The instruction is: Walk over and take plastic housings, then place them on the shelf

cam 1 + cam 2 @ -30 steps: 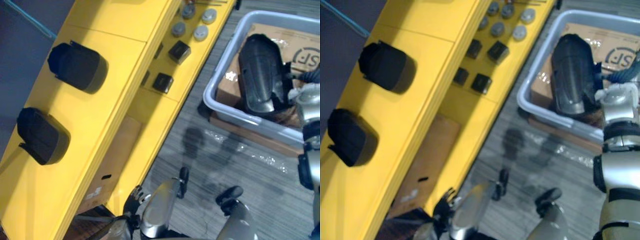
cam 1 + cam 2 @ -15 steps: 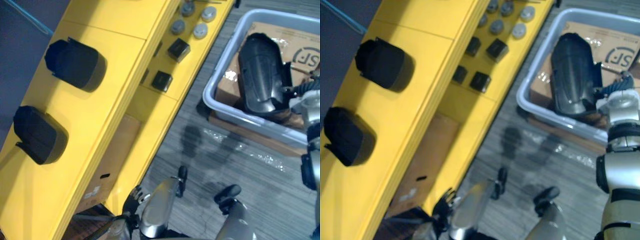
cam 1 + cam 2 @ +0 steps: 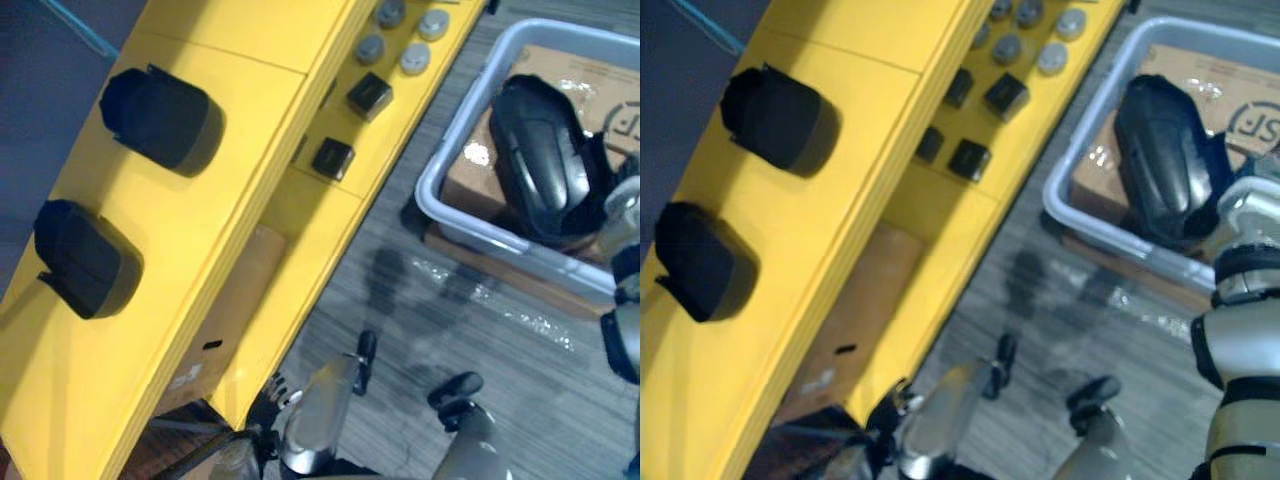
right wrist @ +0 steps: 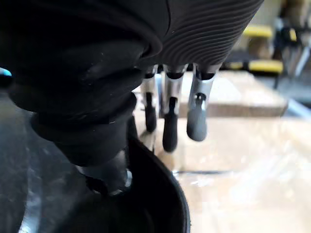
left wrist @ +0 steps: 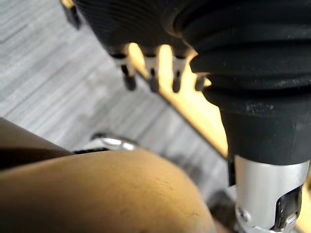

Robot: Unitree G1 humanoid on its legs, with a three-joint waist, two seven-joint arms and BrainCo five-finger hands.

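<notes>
On the top of the yellow shelf (image 3: pixel 230 150), at far left, two black housings (image 3: pixel 160 118) are seen lying one behind the other, apart. On the lower level just to their right, four small black boxes (image 3: pixel 369 96) and several grey discs (image 3: pixel 415 58) are laid out, and a cardboard box (image 3: pixel 225 310) is tucked beneath. Low by the shelf's near end, the left hand (image 5: pixel 146 29) is hung over the floor (image 3: pixel 450 330) with its fingers (image 5: pixel 152 80) straight and nothing held. Further right, a grey bin (image 3: pixel 452 135) is set on the floor, lined with cardboard (image 3: pixel 590 70); a third housing (image 3: pixel 540 160) is lying in it on that cardboard. At far right, the right hand (image 4: pixel 204 34) is reached into the bin just beside that housing, its fingers (image 4: pixel 170 124) extended over the cardboard and curled round nothing; whether the thumb is touching the housing's rim cannot be told
</notes>
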